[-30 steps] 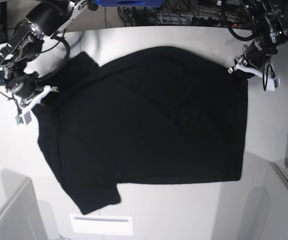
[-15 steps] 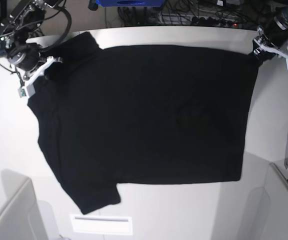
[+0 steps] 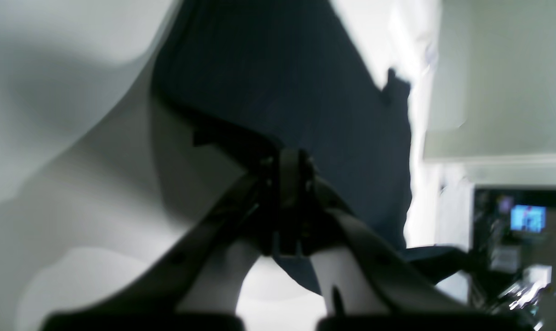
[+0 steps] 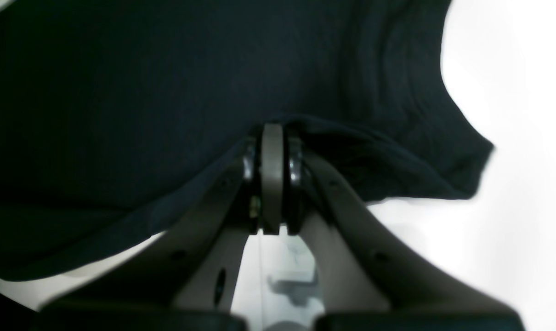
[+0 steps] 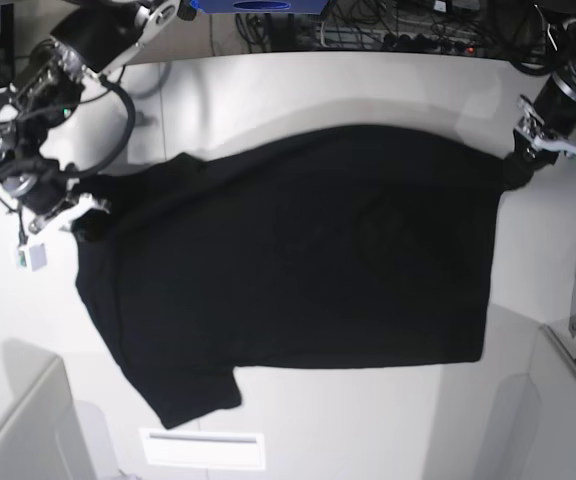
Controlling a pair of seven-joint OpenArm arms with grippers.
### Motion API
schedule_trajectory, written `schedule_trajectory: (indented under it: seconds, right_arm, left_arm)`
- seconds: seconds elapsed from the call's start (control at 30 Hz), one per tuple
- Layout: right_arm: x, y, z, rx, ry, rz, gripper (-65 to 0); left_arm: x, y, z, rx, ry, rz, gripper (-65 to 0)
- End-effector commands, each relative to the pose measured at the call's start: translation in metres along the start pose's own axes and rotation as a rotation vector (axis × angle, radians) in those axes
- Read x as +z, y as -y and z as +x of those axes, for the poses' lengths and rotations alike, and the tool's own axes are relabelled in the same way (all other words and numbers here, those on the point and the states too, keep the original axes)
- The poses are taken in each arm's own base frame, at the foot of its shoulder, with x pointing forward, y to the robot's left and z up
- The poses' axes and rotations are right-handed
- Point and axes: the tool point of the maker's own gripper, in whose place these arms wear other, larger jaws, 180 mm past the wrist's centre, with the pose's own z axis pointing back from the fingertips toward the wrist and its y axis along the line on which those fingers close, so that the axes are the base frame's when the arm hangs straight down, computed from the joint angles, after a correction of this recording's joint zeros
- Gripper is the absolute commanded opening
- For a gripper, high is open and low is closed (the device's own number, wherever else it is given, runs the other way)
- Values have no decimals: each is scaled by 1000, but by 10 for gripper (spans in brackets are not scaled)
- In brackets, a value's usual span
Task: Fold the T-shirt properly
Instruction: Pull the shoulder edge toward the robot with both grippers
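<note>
Currently: T-shirt [image 5: 298, 260] spread plain-side-up on white table [image 5: 298, 90]. Left gripper [image 5: 521, 160] clenched on hem corner, 2 o'clock. Right gripper [image 5: 86, 215] clenched on shoulder edge, 9 o'clock. Bare table beyond 12 o'clock edge; sleeve toward 7 o'clock.

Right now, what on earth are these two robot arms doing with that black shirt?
They are working on folding a black T-shirt spread on a white table. Each arm has pinched one far corner of it: the left hand grips the hem corner, the right hand grips the cloth by the shoulder. Both are shut on the fabric, with that far edge lifted. No fold has been made yet.
</note>
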Motion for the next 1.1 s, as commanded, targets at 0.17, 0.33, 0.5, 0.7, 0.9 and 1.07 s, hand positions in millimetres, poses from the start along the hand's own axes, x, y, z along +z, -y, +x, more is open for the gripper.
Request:
schedule_trajectory:
  seconds: [0.17,0.33,0.5,0.7,0.9,1.07]
  right_arm:
    - [-23,0,29,-75,30,70,-650]
    - [-45,10,41,-135,38,106,-650]
    - [-71,7,44,-124,15,134,-650]
    - [-83,0,51,-157,41,135,-650]
    - [-83,-2,62,-148,60,138,-650]
    - [-91,0,52,-178,26,146,-650]
  left_arm:
    - [-14,7,26,20,57,-26,-650]
    - [-40,-5,21,2,25,27,-650]
    - [-58,-5,26,-5,20,34,-650]
    - [-73,-8,43,-1,45,50,-650]
    - [-93,-7,35,-50,-3,80,-650]
    - [-98,-16,35,-30,-8,102,-650]
